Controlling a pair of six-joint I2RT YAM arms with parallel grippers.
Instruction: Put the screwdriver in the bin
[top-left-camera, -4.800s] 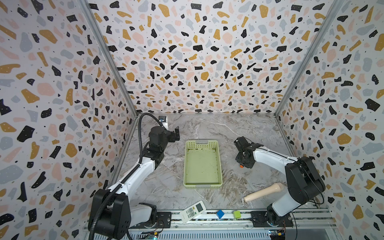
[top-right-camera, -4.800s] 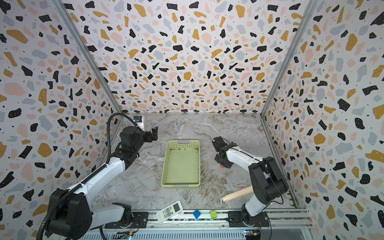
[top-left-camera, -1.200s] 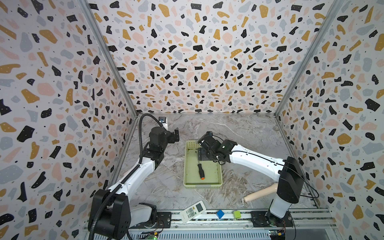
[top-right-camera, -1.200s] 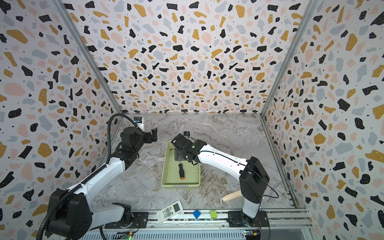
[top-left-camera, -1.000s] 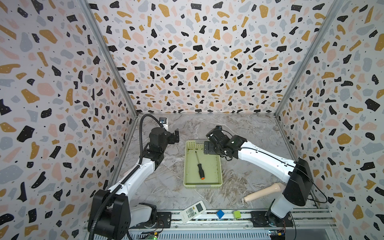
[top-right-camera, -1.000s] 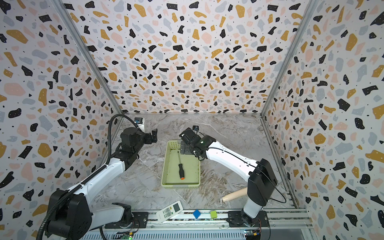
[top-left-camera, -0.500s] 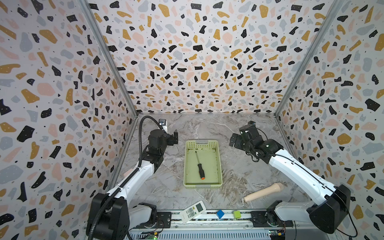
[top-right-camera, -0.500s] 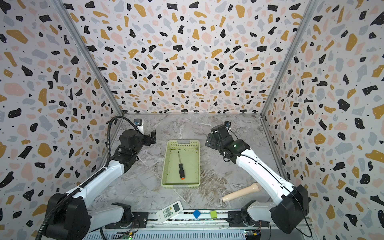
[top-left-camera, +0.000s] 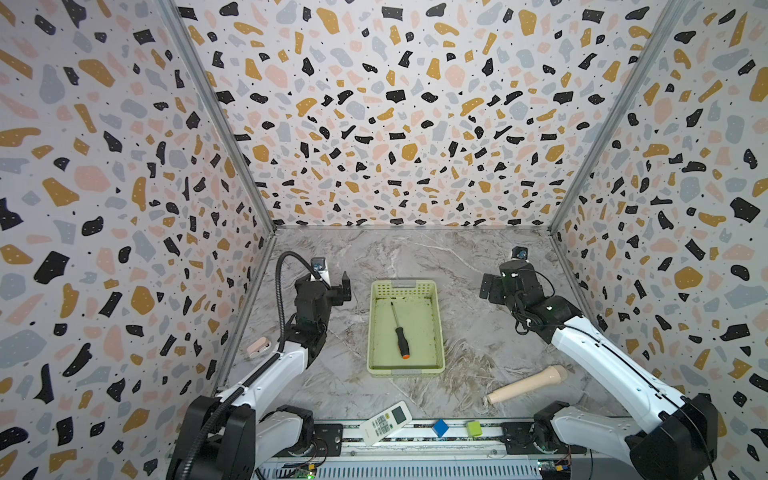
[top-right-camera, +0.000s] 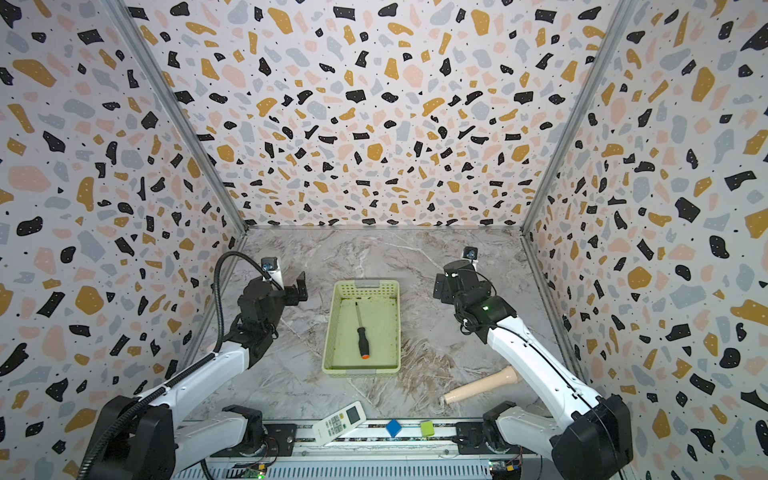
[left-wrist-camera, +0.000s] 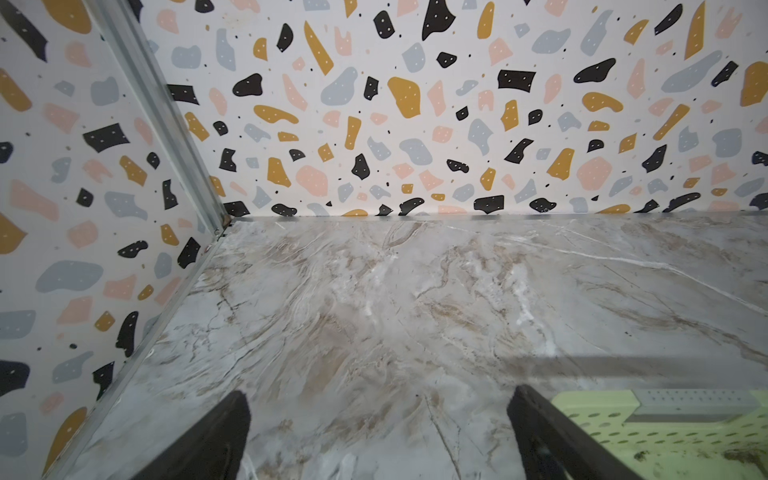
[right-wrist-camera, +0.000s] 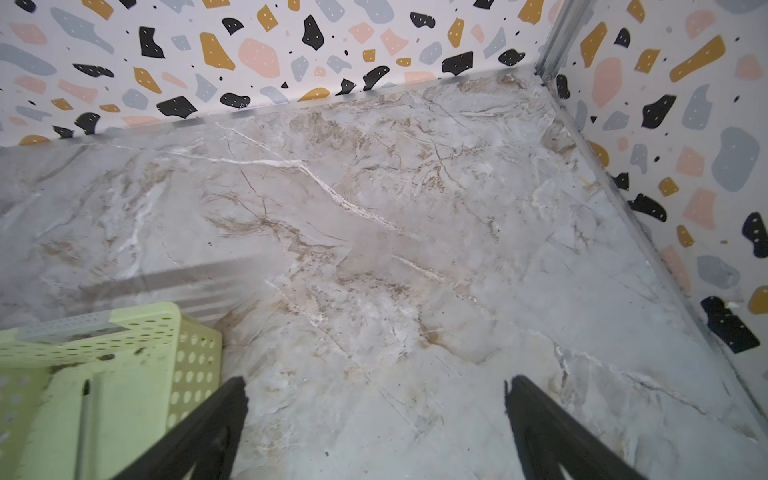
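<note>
The screwdriver (top-left-camera: 399, 332) (top-right-camera: 360, 329), with a thin dark shaft and a black handle capped in orange, lies flat inside the pale yellow-green bin (top-left-camera: 439, 328) (top-right-camera: 329, 332) at the middle of the marble floor in both top views. My right gripper (top-left-camera: 489, 288) (top-right-camera: 440, 288) (right-wrist-camera: 376, 399) hovers open and empty to the right of the bin's far end. My left gripper (top-left-camera: 344, 286) (top-right-camera: 300, 286) (left-wrist-camera: 378, 411) stands open and empty to the left of the bin. The right wrist view shows the bin's corner (right-wrist-camera: 195, 357) and the screwdriver's shaft tip (right-wrist-camera: 85, 411).
A beige wooden club-shaped handle (top-left-camera: 525, 384) lies at the front right, near the right arm. A white remote (top-left-camera: 385, 422), a blue cube (top-left-camera: 439, 427) and a green cube (top-left-camera: 473, 428) sit along the front rail. A small pink thing (top-left-camera: 257, 346) lies by the left wall.
My right gripper has drawn back from over the bin to the right and stays open. The screwdriver lies still in the bin. The left arm has barely moved.
</note>
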